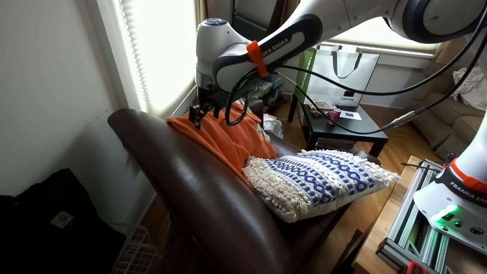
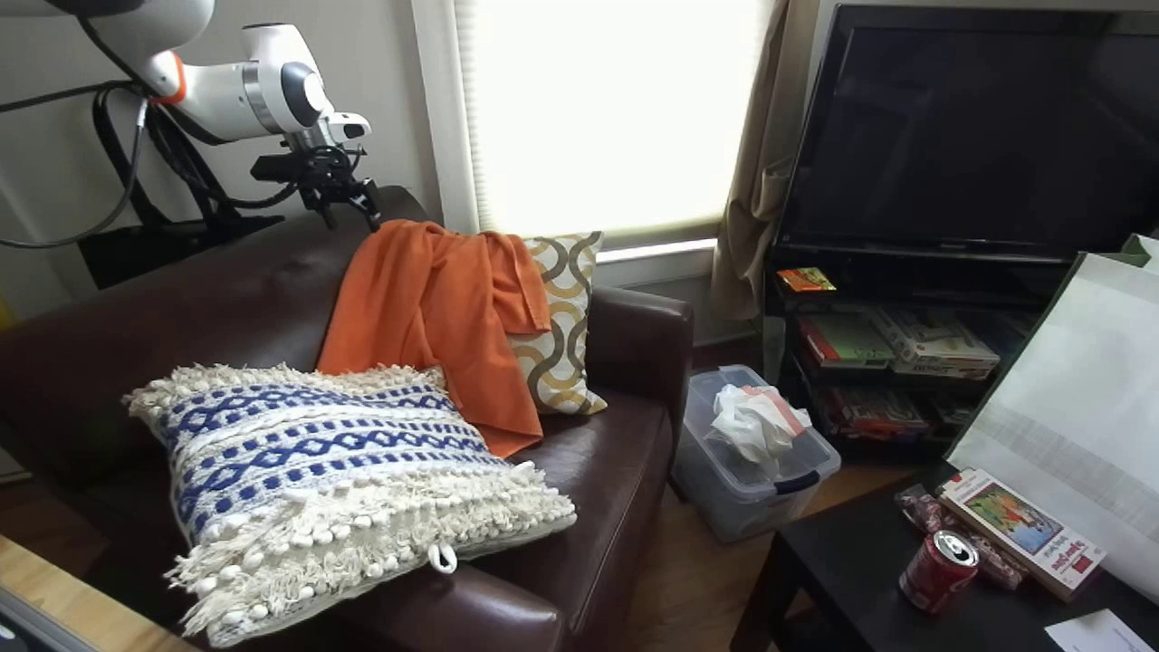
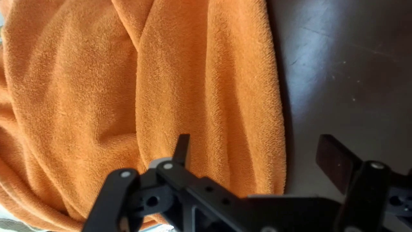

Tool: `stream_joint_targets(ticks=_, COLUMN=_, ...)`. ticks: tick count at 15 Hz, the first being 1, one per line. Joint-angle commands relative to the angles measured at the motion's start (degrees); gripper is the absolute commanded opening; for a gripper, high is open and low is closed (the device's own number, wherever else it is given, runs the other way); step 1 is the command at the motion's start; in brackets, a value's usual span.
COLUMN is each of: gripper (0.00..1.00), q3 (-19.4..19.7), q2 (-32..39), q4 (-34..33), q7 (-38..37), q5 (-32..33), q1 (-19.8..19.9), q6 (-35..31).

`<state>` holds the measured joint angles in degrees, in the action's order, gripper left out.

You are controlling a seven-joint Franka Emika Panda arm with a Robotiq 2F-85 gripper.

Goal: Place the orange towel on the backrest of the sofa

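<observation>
1. Wrist view: the orange towel [image 3: 96, 80] lies in soft folds, and its right-hand edge runs alongside dark leather [image 3: 341, 80].
2. In both exterior views the orange towel is draped on a dark brown sofa [image 2: 625, 489], lying against the front of the padded backrest [image 1: 198, 182]. Its upper end sits near the top of the backrest, and one lower corner reaches the seat [image 2: 589, 453]. I cannot tell whether any cloth passes over the top.
3. The fingers [image 3: 334, 161] are spread well apart; from the wrist, one shows against the towel and one against the leather, with the towel's edge between them. Whether they touch either surface, I cannot tell. In an exterior view the white arm [image 1: 217, 42] reaches over the sofa.
4. A swirl-patterned cushion [image 2: 575, 317] stands partly behind the towel, near the armrest [image 2: 638, 340].
5. A blue-and-white knitted pillow [image 2: 335, 453], tilted and fringed in cream, hides part of the towel in both exterior views.
6. Beyond the armrest, a clear plastic bin [image 2: 724, 503] stands on the wooden floor [image 2: 688, 575], a crumpled white bag [image 2: 751, 421] on top.
7. Near it, a black desk [image 2: 833, 552] carries a red can [image 2: 942, 570], a book [image 2: 1023, 525] and a large white-and-green shopping bag [image 1: 342, 76].
8. Past the sofa's end is a bright window [image 2: 607, 109]; a television [image 2: 978, 136] stands near it.
</observation>
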<state>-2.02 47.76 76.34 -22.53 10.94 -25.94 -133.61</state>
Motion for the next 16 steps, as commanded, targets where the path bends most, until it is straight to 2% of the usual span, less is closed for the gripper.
stream_joint_targets(ticks=1, gripper=1.0, q3=1.61, q2=5.11, q4=-5.5, q7=-0.84, q5=0.78, q1=-1.35, q6=-0.35)
stream_joint_targets(ticks=9, gripper=1.0, q3=2.45, q2=11.79, q4=-10.59, q7=-0.95, q5=0.13, q1=-2.29, q6=-1.07)
stream_joint_targets(ticks=10, gripper=0.98, q3=2.45, q2=12.47, q4=-11.18, q7=-0.92, q5=0.05, q1=-2.35, q6=-1.27)
stream_joint_targets(ticks=11, gripper=0.75, q3=2.55, q2=12.95, q4=-11.63, q7=-0.69, q5=0.18, q1=-2.45, q6=-1.36)
stream_joint_targets(ticks=13, gripper=0.68, q3=2.33, q2=13.36, q4=-11.85, q7=-0.51, q5=0.31, q1=-2.15, q6=-1.57)
stream_joint_targets(ticks=16, gripper=0.42, q3=1.71, q2=13.33, q4=-12.06, q7=0.16, q5=-0.2, q1=-1.62, q6=-1.67)
